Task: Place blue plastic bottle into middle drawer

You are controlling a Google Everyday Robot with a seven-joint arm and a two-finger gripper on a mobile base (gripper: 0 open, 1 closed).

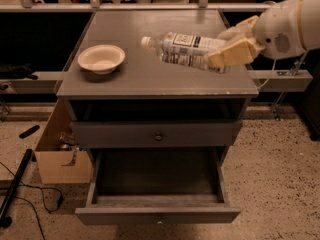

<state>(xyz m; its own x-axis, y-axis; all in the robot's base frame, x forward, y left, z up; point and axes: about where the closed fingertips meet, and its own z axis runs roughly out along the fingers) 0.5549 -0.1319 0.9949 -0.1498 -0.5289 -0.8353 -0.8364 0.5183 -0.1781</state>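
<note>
The blue plastic bottle [182, 46] is clear with a white cap and a printed label. It lies nearly level, cap to the left, held just above the right part of the cabinet top. My gripper [222, 55] comes in from the right and is shut on the bottle's bottom end with its cream fingers [235, 51]. The middle drawer [157, 215] is the lower of the two visible drawers. It is pulled out at the bottom of the cabinet and is empty. It sits below and in front of the bottle.
A cream bowl [101, 58] sits on the left of the grey cabinet top [150, 79]. The upper drawer [158, 134] is shut. A cardboard box [62, 159] stands on the floor left of the cabinet, with cables and a black pole [15, 186] nearby.
</note>
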